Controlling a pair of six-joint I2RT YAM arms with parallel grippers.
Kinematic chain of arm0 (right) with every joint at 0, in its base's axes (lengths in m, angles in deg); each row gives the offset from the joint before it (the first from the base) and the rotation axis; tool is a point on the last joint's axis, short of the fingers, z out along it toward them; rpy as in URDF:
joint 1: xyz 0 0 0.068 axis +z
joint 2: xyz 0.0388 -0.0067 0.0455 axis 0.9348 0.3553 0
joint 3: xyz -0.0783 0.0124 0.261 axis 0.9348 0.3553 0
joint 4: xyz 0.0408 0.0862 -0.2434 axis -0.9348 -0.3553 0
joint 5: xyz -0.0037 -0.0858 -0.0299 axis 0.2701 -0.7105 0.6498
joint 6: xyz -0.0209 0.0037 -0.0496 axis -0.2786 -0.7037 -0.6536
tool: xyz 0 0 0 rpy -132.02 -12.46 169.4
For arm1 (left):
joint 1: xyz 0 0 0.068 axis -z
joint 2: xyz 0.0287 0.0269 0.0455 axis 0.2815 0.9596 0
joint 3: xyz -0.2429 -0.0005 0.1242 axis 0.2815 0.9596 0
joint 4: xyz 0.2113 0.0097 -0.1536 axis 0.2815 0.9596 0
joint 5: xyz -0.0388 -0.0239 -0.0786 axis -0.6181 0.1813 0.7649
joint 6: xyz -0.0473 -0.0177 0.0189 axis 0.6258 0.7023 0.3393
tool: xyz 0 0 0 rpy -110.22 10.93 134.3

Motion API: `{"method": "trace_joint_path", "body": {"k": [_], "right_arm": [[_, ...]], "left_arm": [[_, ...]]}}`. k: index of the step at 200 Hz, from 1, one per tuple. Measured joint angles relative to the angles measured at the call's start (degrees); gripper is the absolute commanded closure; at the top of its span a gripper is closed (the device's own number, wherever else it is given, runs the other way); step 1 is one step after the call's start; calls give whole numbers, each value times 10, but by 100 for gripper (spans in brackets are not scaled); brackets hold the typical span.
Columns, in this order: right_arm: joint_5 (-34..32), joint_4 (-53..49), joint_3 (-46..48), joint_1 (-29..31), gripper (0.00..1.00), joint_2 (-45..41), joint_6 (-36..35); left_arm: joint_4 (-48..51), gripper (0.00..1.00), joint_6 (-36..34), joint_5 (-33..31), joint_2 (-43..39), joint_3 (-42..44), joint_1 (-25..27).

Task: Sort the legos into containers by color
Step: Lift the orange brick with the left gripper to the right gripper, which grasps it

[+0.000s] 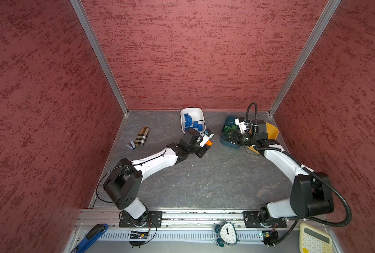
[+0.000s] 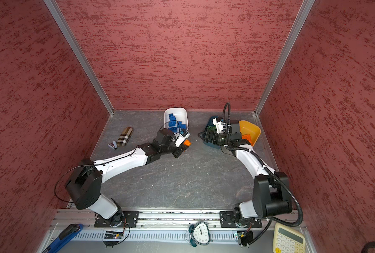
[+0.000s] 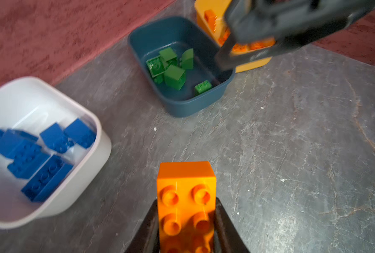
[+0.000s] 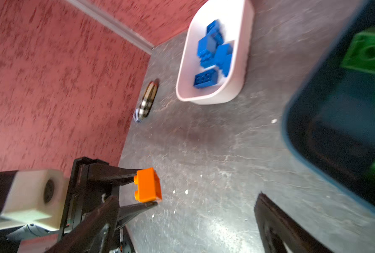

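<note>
A: Why is the orange brick (image 3: 186,192) held off the table, near the white bowl (image 3: 83,181)?

B: I judge it is bound for the yellow bowl (image 3: 254,63), where the orange ones lie (blues sit in white, greens in the teal bowl (image 3: 182,107)). The left gripper (image 4: 147,188) clamps its sides.

A: And the right gripper (image 1: 232,134)?

B: Over the teal bowl, jaws spread wide, nothing between them.
</note>
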Motion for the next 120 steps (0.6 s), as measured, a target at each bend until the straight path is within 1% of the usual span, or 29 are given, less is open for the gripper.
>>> {"method": "trace_joint_path", "body": {"k": [22, 29, 41, 72, 85, 96, 112, 120], "right_arm": [[33, -8, 0, 20, 17, 3, -14], [41, -10, 0, 23, 23, 5, -18], [53, -11, -1, 29, 29, 13, -24], [71, -11, -3, 46, 35, 38, -28], [77, -12, -9, 55, 41, 47, -29], [79, -10, -17, 62, 49, 52, -28], [83, -6, -27, 67, 74, 56, -30], [84, -3, -29, 68, 81, 57, -28]], "left_arm": [[-19, 100, -27, 7, 3, -3, 10], [-25, 100, -33, 8, 5, -4, 10], [-31, 100, -39, 11, 8, -6, 10], [-33, 100, -52, 24, 10, -9, 13], [-31, 100, -57, 26, 13, -17, 16], [-27, 100, -62, 26, 16, -23, 17], [-27, 100, -64, 26, 20, -27, 19], [-27, 100, -64, 25, 20, -27, 19]]}}
